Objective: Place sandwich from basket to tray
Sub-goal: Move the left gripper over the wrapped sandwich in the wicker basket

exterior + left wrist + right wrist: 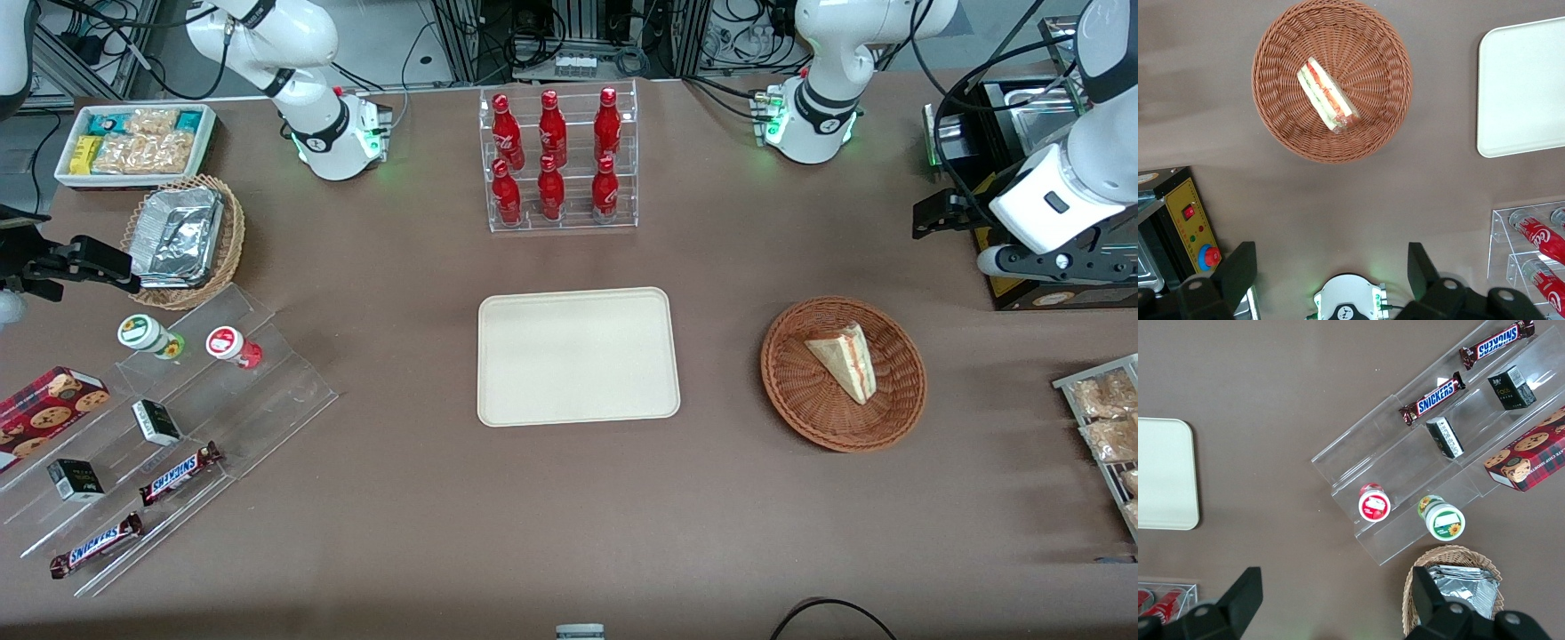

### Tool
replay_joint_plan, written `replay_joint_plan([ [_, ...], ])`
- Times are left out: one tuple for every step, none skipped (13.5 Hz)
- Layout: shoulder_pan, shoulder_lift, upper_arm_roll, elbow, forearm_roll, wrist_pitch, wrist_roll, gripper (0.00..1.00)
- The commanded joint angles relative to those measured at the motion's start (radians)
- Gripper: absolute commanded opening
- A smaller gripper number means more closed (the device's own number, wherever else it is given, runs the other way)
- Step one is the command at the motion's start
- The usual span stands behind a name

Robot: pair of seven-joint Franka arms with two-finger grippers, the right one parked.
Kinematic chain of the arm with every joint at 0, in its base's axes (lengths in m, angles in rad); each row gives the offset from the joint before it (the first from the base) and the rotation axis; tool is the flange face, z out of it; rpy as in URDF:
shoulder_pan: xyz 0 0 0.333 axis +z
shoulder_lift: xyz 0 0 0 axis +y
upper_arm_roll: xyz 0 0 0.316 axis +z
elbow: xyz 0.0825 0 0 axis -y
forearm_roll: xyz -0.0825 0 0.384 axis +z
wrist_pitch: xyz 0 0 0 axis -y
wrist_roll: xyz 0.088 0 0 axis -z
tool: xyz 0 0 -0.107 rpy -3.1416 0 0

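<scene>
While the sandwich (1328, 95) sits untouched in the basket (1281, 127), my hand (1331, 273) hangs high, fingers apart; next I descend, then carry to the tray (578, 356).

Front view overlooks table; wrist views look down, sharing tray (578, 356).

6 red bottles (551, 160), 2 Snickers bars (180, 473), 1 sandwich (845, 360), 2 baskets (805, 404), 1 tray (578, 356).
</scene>
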Motion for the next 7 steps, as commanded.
replay_joint_plan([
  [-0.009, 0.007, 0.003, 0.028, 0.002, -0.006, -0.011, 1.0],
  [-0.009, 0.007, 0.003, 0.024, 0.007, 0.001, -0.011, 1.0],
  [-0.01, 0.007, 0.001, 0.014, 0.04, 0.017, -0.014, 1.0],
  [-0.016, 0.007, -0.009, -0.015, 0.066, 0.032, -0.017, 1.0],
  [-0.016, -0.001, -0.014, -0.061, 0.069, 0.078, -0.019, 1.0],
  [-0.016, -0.022, -0.014, -0.118, 0.069, 0.131, -0.023, 1.0],
  [-0.016, -0.036, -0.014, -0.164, 0.069, 0.179, -0.055, 1.0],
])
